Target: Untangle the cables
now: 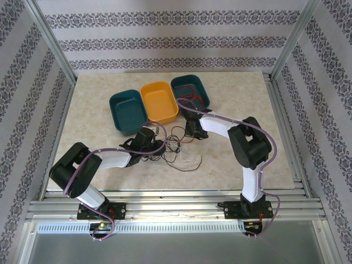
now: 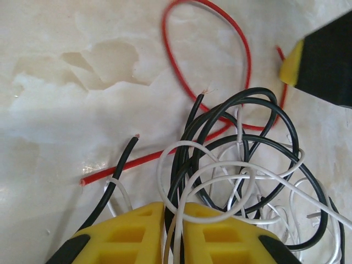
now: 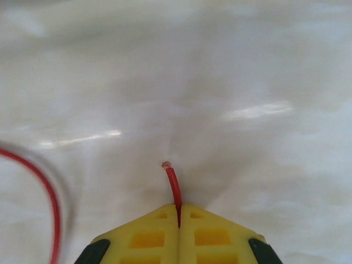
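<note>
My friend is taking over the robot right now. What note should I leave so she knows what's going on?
Left gripper: part open around white and black cables at the near edge of the tangle.
Right gripper: shut on the tip of a red cable, low over the table.
Done: some red cables lie in the right teal tray.
Left: the black, white and red tangle between the arms needs pulling apart.
</note>
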Available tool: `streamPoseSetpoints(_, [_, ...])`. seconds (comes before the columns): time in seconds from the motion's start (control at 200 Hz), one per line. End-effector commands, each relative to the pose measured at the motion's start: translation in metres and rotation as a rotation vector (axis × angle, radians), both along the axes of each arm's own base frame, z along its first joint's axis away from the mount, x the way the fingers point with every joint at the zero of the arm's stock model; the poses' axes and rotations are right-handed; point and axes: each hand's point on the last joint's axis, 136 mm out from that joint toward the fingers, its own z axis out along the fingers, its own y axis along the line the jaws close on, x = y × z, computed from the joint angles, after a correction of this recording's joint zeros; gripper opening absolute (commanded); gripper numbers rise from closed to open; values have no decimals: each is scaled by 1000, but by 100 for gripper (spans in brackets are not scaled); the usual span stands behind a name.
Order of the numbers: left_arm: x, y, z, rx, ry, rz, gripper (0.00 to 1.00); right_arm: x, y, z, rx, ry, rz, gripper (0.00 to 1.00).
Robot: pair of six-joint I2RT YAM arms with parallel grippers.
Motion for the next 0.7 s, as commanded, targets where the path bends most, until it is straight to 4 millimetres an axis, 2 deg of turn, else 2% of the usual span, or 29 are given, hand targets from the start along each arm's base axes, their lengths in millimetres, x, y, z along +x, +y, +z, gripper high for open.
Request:
streamPoseSetpoints(0.0, [8,11,12,-9,-47,62,15,-15,-47,10,-96,26,-49,0])
streamPoseSetpoints(0.13, [10,16,15,2,-59,84,14,-21,-77,26,-123,-7,-99,0])
streamPoseSetpoints(0.255, [10,17,15,7,-57,90,14,-27,-96,42,-122,-48,-129,0])
streamPoseSetpoints(0.345, [10,17,14,4,-51,90,13,-29,-102,52,-117,-77,-134,0])
streamPoseSetpoints(0.415, [11,16,14,1,-50,87,14,-30,-99,56,-97,-84,-120,0])
streamPoseSetpoints(0.465, [11,14,14,-3,-49,83,13,-31,-95,57,-77,-80,-112,17])
streamPoseSetpoints(0.52, [11,13,14,-5,-47,78,13,-30,-88,57,-49,-80,-95,27])
streamPoseSetpoints(0.595, [11,12,14,-7,-46,77,13,-30,-76,62,-30,-92,-69,36])
streamPoseSetpoints(0.695, [11,12,13,-9,-45,74,13,-28,-61,76,-22,-124,-36,42])
